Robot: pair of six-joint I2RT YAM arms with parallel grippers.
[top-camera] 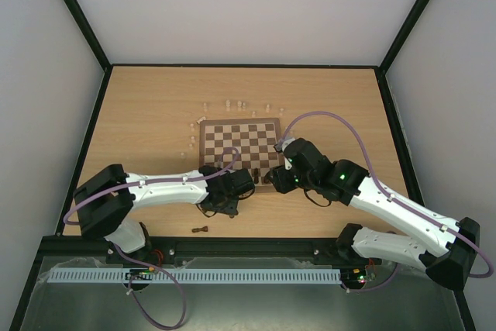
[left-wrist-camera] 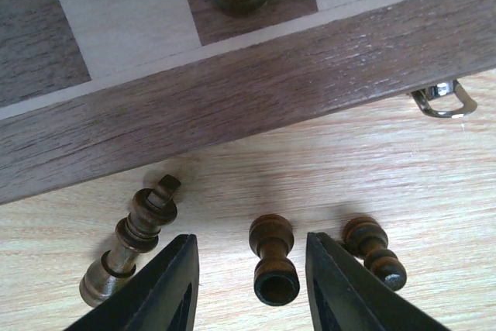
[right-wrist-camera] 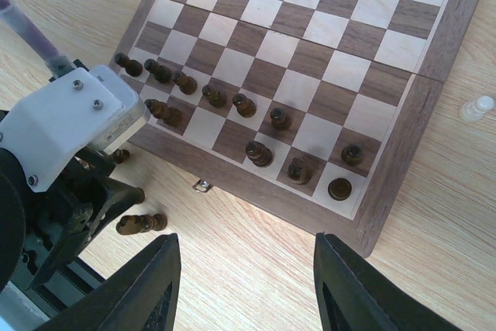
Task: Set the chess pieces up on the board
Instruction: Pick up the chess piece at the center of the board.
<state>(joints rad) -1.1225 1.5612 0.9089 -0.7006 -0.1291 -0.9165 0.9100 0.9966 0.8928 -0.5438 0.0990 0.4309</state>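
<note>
On the light wood counter (top-camera: pixel 155 98), the brown-and-cream checked wooden board (top-camera: pixel 232 133) carries small dark brown chess pieces (right-wrist-camera: pixel 244 105) on its near rows; pale cream pieces (top-camera: pixel 239 105) dot the counter past its far and left edges. The left pincer (left-wrist-camera: pixel 249 269), spread wide, straddles a toppled dark piece (left-wrist-camera: pixel 273 261) beside the border. The right pincer (right-wrist-camera: pixel 246 269) hangs spread over the counter at the board's near edge.

Light wood tabletop (top-camera: pixel 155 106), carrying a chessboard (top-camera: pixel 232 134) near its centre. Pale chess pieces (top-camera: pixel 240 105) stand scattered on the far and left-edge sides of the board. Three dark pieces (left-wrist-camera: pixel 273 260) lie toppled just beside its near border, and a lone dark piece (top-camera: pixel 201 229) lies toward the near edge.
</note>
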